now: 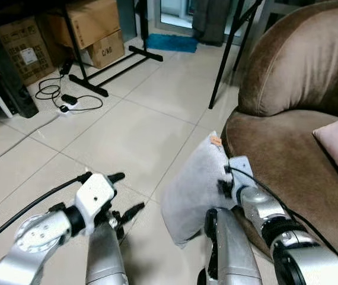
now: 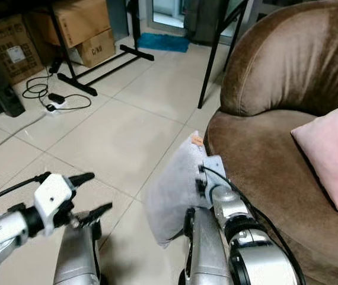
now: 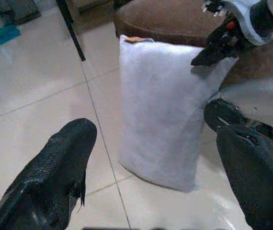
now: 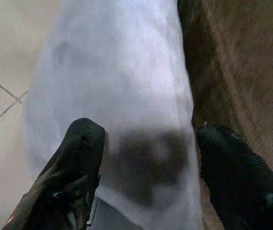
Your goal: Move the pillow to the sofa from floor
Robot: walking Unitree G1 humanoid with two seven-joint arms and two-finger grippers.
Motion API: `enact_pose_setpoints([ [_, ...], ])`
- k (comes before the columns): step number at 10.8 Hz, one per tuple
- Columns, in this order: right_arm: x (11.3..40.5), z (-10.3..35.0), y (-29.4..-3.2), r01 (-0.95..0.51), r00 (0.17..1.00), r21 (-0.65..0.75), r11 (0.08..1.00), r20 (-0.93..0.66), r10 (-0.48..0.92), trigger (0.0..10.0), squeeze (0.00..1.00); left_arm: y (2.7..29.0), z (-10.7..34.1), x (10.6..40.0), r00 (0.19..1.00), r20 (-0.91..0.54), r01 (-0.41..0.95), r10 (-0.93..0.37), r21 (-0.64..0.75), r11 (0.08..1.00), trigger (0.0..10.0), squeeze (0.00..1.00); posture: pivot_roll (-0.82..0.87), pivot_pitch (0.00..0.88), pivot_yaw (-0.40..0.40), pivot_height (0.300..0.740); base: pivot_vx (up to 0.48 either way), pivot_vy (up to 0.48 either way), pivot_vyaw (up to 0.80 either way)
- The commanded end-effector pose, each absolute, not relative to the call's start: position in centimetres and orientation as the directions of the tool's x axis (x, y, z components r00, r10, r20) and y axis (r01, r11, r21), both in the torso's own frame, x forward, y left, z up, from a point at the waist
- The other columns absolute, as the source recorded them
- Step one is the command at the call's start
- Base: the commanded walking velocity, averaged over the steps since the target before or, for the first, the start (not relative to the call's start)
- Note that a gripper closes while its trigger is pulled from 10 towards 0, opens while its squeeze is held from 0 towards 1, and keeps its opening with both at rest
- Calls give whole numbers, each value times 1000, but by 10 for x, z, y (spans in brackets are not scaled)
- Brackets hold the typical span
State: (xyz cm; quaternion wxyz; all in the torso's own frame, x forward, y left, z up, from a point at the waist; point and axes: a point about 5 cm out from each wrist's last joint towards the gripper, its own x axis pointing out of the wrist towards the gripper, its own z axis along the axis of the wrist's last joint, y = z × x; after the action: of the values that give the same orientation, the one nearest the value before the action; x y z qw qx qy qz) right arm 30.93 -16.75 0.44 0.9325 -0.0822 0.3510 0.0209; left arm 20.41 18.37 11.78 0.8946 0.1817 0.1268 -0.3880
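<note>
1. Pillow [image 3: 163, 110], white, stands on edge on the tiled floor [image 1: 115, 130], leaning against the front of the brown sofa [image 1: 287, 148].
2. Right gripper [image 4: 146, 153] straddles its top edge, fingers spread, not yet closed; clamp deep on the fabric before lifting.
3. Left gripper [image 1: 124, 196] hovers open, nothing held, near the pillow's floor side; it could steady that face.
4. Pink cushion [image 2: 332, 148] lies on the seat; set down short of it.
</note>
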Motion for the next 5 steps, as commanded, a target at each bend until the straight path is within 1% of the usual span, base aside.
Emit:
enact_pose_setpoints([
  [1, 310, 4, -171, -61, 759, -149, 987, -650, -51, 10000, 0, 187, 124, 201, 664, -374, 743, -647, 234, 627, 10000, 0, 118, 82, 0, 466, 0, 0, 0],
  [3, 308, 3, -179, 5, 756, -184, 983, -643, -124, 10000, 0, 196, 128, 193, 664, -402, 741, -630, 244, 625, 10000, 0, 151, 123, 5, 466, 0, 0, 0],
  [4, 305, 0, -179, -1, 747, -215, 977, -649, -142, 10000, 0, 197, 131, 189, 658, -414, 745, -628, 241, 622, 10000, 0, 170, 143, 8, 466, 0, 0, 0],
  [5, 302, -5, -173, -23, 736, -202, 979, -666, -120, 10000, 0, 198, 133, 184, 649, -428, 752, -629, 234, 616, 10000, 0, 178, 150, 9, 466, 0, 0, 0],
])
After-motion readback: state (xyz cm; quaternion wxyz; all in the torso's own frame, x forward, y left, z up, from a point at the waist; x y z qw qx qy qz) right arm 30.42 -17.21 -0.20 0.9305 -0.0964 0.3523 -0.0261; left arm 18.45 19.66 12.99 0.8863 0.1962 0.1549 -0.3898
